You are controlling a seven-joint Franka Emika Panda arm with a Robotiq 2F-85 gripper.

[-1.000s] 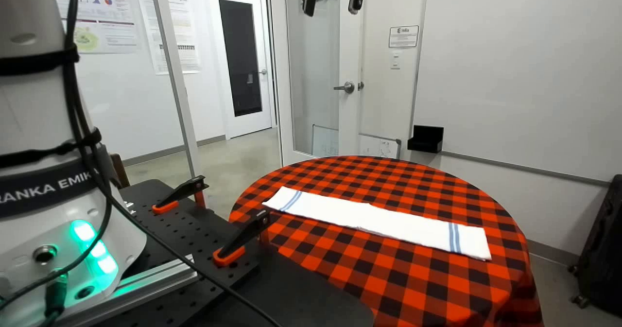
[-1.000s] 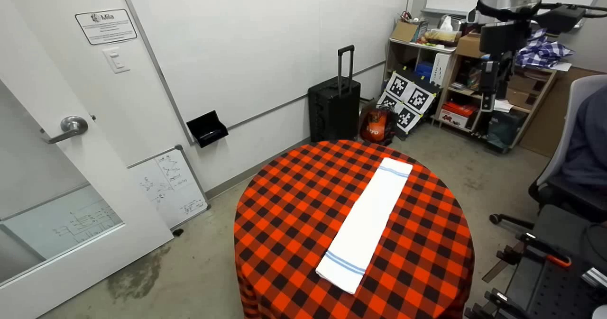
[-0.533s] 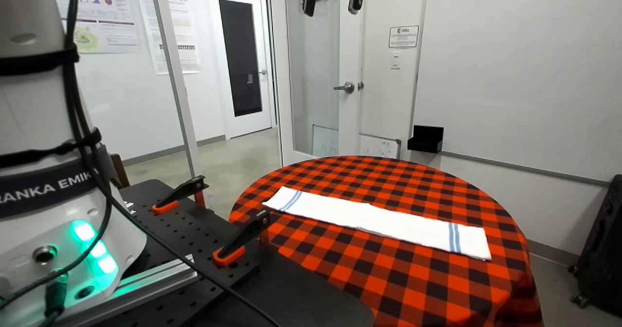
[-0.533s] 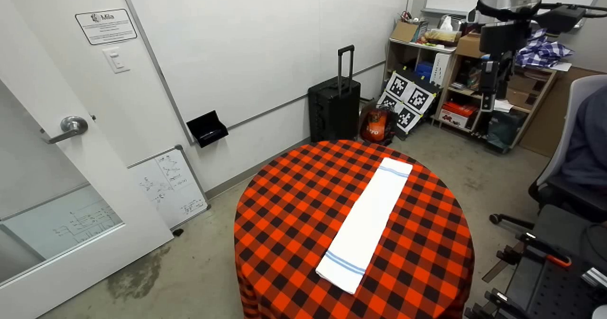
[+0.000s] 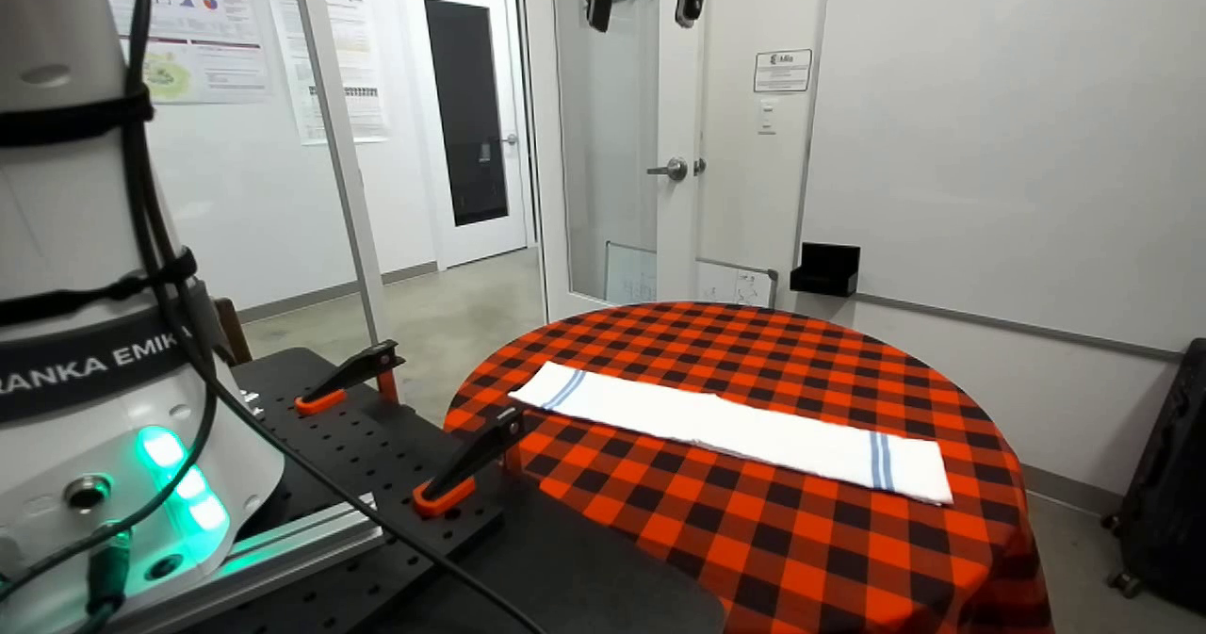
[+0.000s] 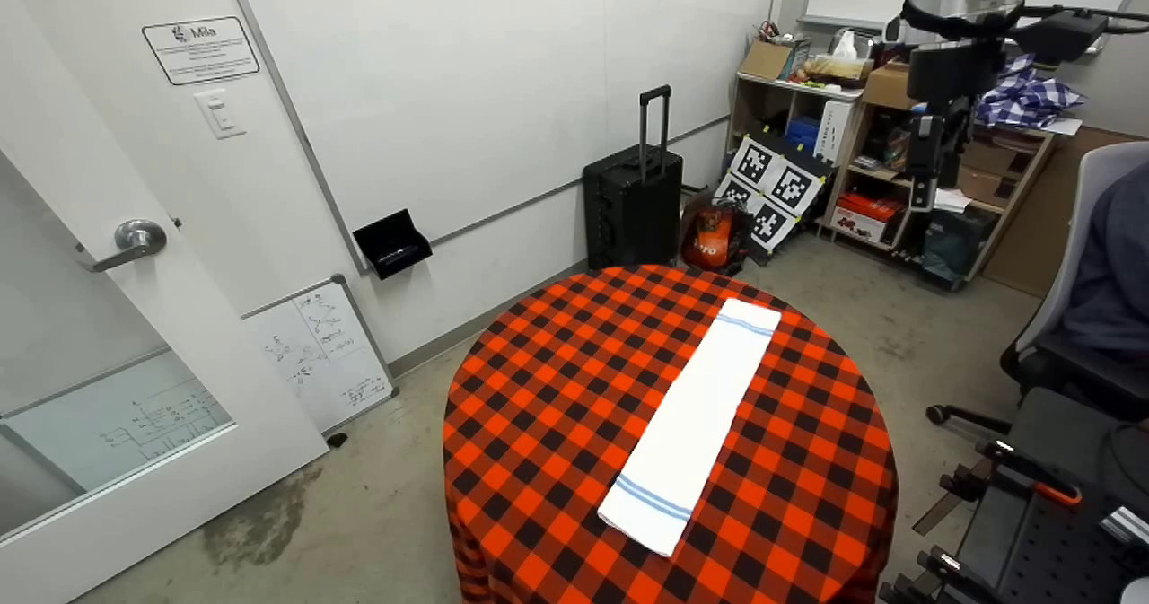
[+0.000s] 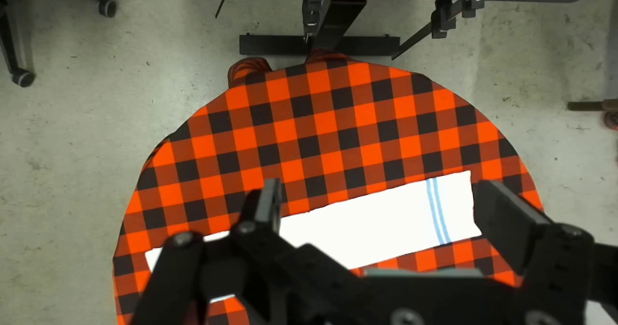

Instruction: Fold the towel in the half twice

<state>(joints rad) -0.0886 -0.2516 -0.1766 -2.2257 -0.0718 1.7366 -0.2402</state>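
A white towel with blue stripes near its ends lies flat as a long narrow strip on a red and black checked round table. The towel shows in both exterior views (image 5: 754, 431) (image 6: 696, 415). My gripper hangs high above the table in both exterior views (image 5: 644, 22) (image 6: 935, 189), well apart from the towel. Its fingers stand wide apart with nothing between them. In the wrist view the gripper (image 7: 381, 190) is open over the towel (image 7: 381, 219), far below. The gripper's parts hide the towel's left part there.
The checked tablecloth (image 5: 716, 333) covers the round table. A black bench (image 5: 603, 559) with orange clamps (image 5: 445, 496) stands beside it, at the robot's base. A black suitcase (image 6: 633, 209), shelves and an office chair (image 6: 1059, 290) stand around.
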